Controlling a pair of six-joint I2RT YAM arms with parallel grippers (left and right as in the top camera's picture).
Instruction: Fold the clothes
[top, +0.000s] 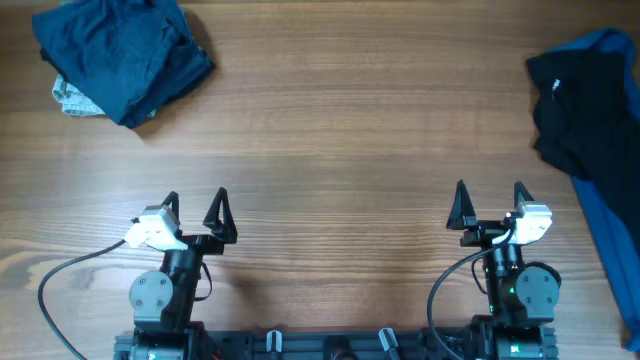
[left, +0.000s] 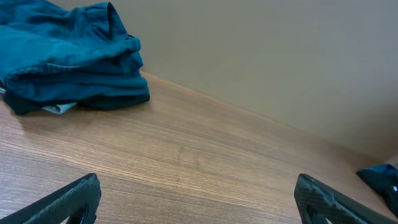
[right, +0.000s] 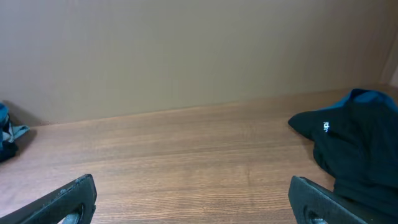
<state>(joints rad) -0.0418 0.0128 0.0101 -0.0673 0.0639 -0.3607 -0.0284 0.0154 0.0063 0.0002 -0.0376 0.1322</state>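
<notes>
A black garment (top: 580, 95) with a tiny white label lies crumpled at the table's right edge, on top of a royal blue garment (top: 608, 230). It also shows at the right of the right wrist view (right: 354, 149). A dark navy pile of clothes (top: 120, 50) sits at the far left corner and shows in the left wrist view (left: 68, 59). My left gripper (top: 195, 212) is open and empty near the front edge (left: 196, 202). My right gripper (top: 490, 205) is open and empty near the front, left of the black garment (right: 193, 199).
A pale checked cloth (top: 72, 97) peeks out from under the navy pile. The wooden table (top: 330, 130) stretches between the two piles. A plain wall stands behind the table's far edge in both wrist views.
</notes>
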